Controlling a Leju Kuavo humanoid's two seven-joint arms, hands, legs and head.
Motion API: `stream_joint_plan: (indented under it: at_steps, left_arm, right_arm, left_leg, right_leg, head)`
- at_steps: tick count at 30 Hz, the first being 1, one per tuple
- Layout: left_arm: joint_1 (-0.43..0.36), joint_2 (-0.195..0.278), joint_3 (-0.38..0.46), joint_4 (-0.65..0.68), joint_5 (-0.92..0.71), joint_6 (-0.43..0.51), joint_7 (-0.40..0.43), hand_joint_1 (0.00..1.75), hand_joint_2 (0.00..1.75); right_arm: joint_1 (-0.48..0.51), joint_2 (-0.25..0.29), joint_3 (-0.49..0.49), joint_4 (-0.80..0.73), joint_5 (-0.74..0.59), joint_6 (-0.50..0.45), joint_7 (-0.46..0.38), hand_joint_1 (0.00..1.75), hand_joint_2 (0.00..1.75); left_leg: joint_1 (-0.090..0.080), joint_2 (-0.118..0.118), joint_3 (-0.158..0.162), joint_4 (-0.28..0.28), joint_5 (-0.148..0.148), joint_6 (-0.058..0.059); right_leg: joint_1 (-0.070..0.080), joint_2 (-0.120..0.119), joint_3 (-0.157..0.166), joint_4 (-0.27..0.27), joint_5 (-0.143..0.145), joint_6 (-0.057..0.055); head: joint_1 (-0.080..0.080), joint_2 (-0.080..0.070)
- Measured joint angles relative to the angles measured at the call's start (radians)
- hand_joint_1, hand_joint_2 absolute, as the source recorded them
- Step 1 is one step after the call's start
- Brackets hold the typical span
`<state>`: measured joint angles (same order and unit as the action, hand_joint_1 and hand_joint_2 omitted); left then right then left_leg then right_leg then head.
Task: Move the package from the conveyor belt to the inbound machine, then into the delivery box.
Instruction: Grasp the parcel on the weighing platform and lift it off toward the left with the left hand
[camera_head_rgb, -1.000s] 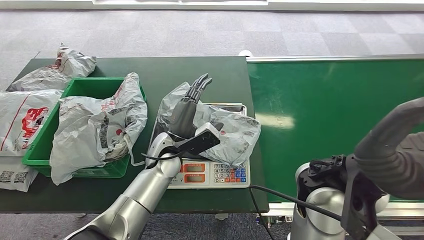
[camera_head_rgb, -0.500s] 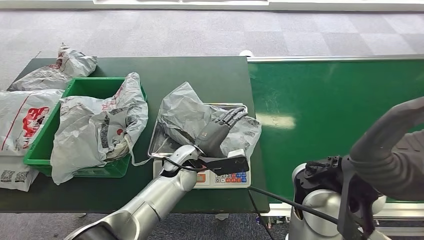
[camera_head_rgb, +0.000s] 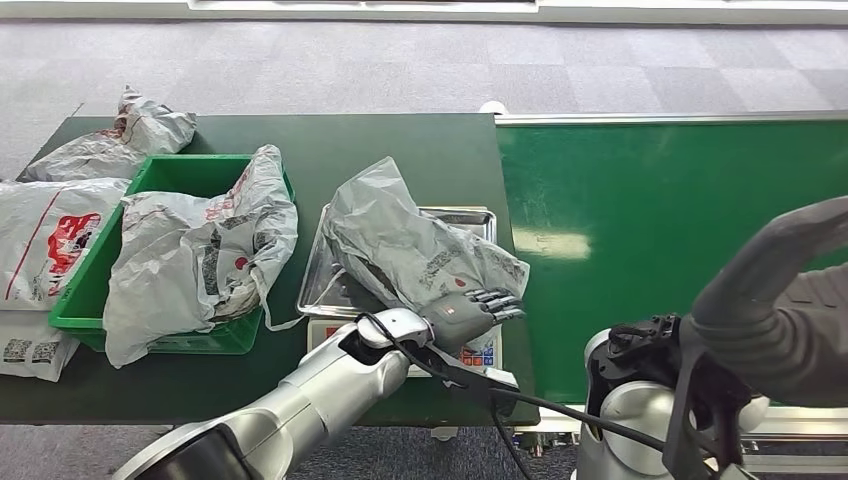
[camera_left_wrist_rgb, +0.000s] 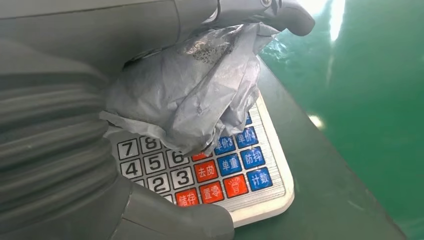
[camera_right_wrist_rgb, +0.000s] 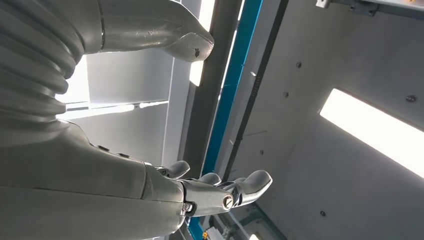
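On the scale (camera_head_rgb: 470, 357), left hand (camera_head_rgb: 462, 313) closing on package (camera_head_rgb: 410, 250)

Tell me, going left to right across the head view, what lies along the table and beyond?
Grey bags at the table's edge → green box with a bag draped over it → package on the scale → left hand → conveyor belt.
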<state>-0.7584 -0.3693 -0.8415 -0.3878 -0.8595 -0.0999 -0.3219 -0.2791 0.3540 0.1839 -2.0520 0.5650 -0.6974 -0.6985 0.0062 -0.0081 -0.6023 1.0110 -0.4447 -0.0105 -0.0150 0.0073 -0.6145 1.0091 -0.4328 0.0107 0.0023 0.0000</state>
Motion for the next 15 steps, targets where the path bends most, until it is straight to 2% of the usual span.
stream_joint_plan:
  at_steps: [2, 10, 15]
  left_arm:
    - [-0.009, 0.000, -0.012, 0.005, 0.005, -0.015, 0.001, 1.75, 1.75]
    - [-0.034, 0.000, -0.030, 0.017, 0.021, 0.004, -0.004, 1.73, 1.75]
    - [-0.035, -0.001, -0.033, 0.021, 0.003, 0.109, 0.012, 1.73, 1.75]
  right_arm:
    - [0.000, 0.000, 0.002, 0.000, 0.001, 0.000, 0.000, 0.00, 1.75]
    - [0.001, 0.000, 0.006, 0.000, 0.003, 0.000, 0.000, 0.00, 1.75]
    - [0.001, 0.000, 0.007, 0.000, 0.003, 0.000, 0.000, 0.00, 1.75]
  left_leg:
    - [0.000, 0.000, 0.000, 0.000, 0.000, 0.000]
    - [0.000, 0.000, 0.001, 0.000, 0.000, 0.000]
    - [0.000, 0.001, 0.002, 0.000, 0.000, 0.000]
  right_leg:
    - [0.000, 0.000, 0.001, 0.000, 0.000, 0.000]
    - [0.000, 0.000, 0.001, 0.000, 0.000, 0.000]
    - [0.001, 0.001, 0.001, 0.000, 0.000, 0.000]
  head:
    - [0.000, 0.000]
    - [0.000, 0.000]
    - [0.000, 0.000]
